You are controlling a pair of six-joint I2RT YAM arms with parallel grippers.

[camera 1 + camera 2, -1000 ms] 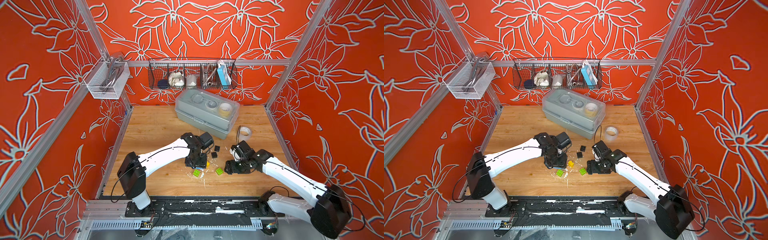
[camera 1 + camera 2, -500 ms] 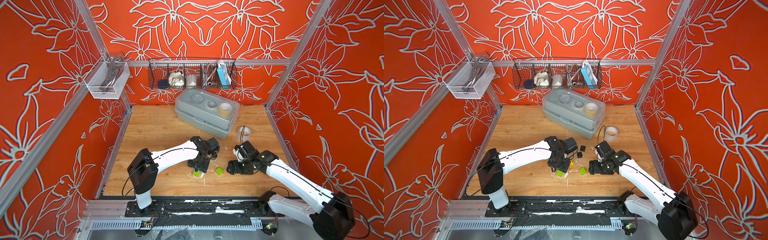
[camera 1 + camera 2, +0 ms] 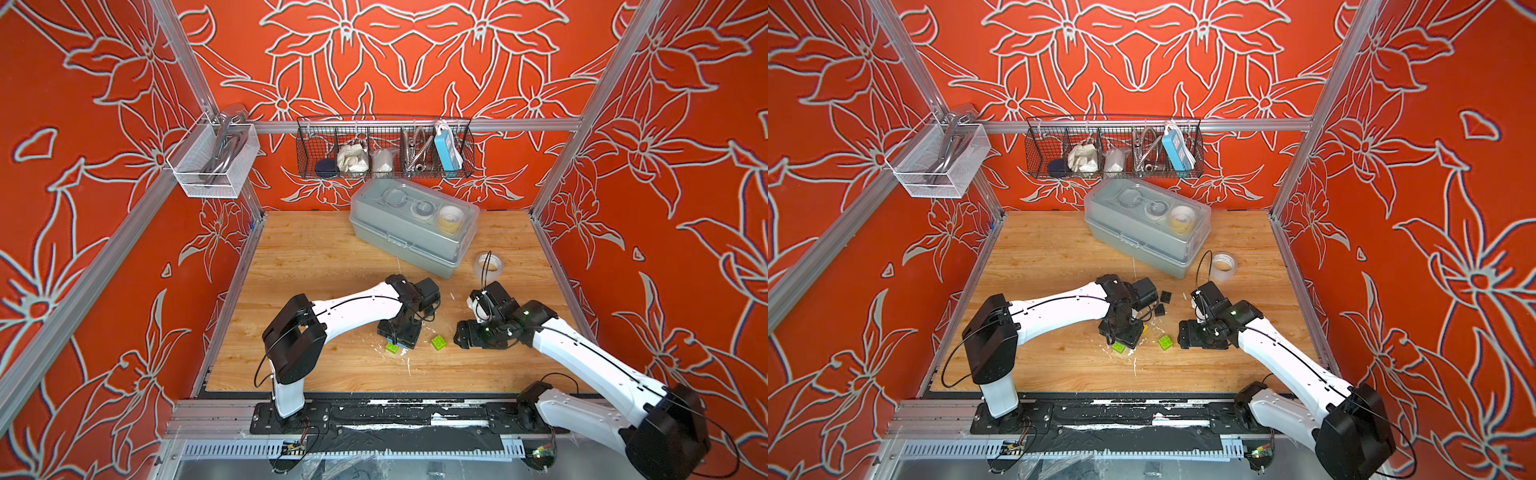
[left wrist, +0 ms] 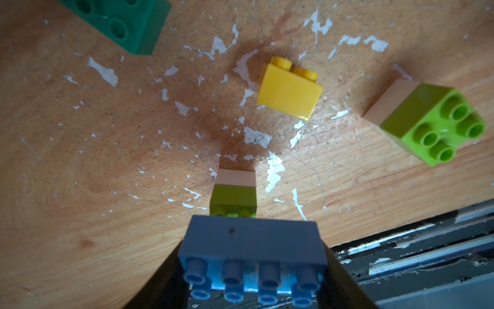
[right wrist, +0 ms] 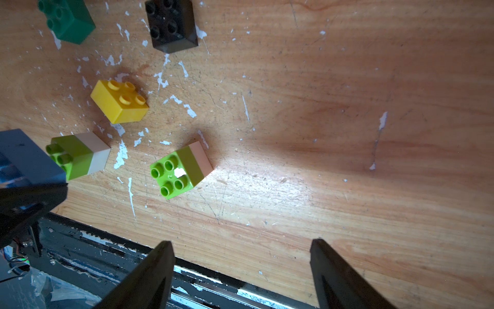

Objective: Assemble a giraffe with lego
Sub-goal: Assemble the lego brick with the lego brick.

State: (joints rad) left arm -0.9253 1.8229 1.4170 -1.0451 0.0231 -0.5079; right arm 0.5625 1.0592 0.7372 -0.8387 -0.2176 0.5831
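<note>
No giraffe is in view; the lego lies as loose bricks. My left gripper (image 4: 252, 270) is shut on a long blue brick (image 4: 252, 248), held just above a lime-on-white stack (image 4: 234, 195) near the table's front. In a top view that gripper (image 3: 400, 332) hides part of the stack (image 3: 391, 347). A second lime-on-white stack (image 5: 180, 171) stands to its right, with my right gripper (image 5: 240, 267) open and empty just beyond it. A yellow brick (image 5: 120, 103), a black brick (image 5: 171, 25) and a dark green brick (image 5: 66, 18) lie farther back.
A grey lidded box (image 3: 411, 230) and a tape roll (image 3: 488, 266) stand behind the arms. A wire basket (image 3: 384, 149) hangs on the back wall. The black rail (image 5: 112, 248) runs along the table's front edge, close to the stacks. White flecks litter the wood.
My left arm has lowered the blue brick toward the lime-on-white stack. The right gripper has barely moved, only opened slightly wider.
</note>
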